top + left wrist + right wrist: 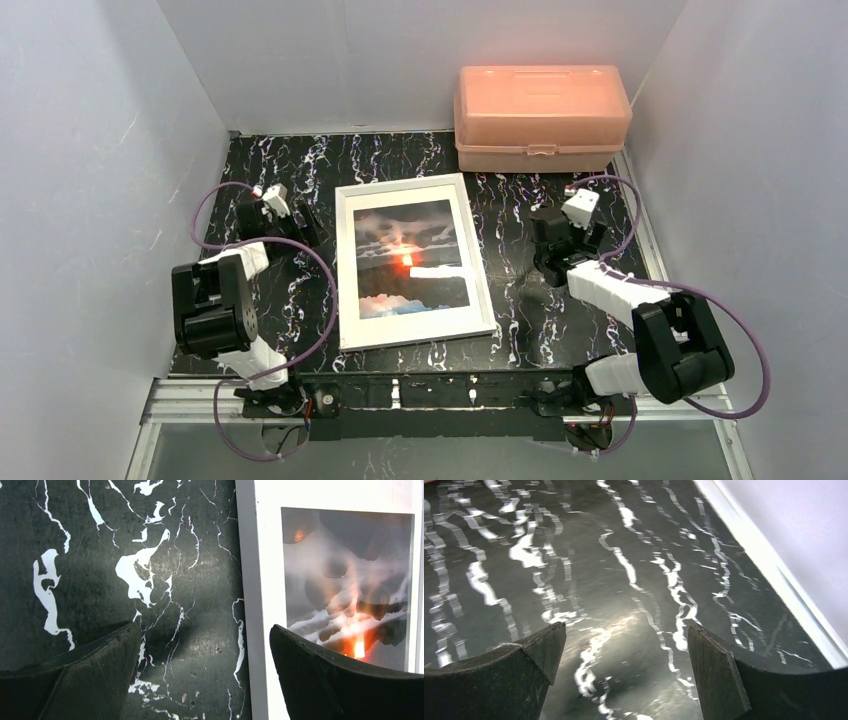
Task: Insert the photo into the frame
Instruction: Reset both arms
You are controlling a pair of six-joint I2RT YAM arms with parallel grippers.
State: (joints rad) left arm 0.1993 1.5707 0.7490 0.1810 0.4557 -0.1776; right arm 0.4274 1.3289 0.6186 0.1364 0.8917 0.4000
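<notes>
The white frame [412, 262] lies flat at the table's middle. The photo [410, 259] of dark clouds with an orange glow shows inside its white border. In the left wrist view the frame's left edge [246, 580] and the photo [345, 580] fill the right side. My left gripper [300, 222] is open and empty, just left of the frame's upper left part; both fingertips are over bare table. My right gripper [548, 240] is open and empty over bare table, right of the frame.
A pink plastic box [541, 117] stands at the back right against the wall. The black marbled table [520, 300] is enclosed by white walls on three sides. A white rail [769, 565] runs along the right edge.
</notes>
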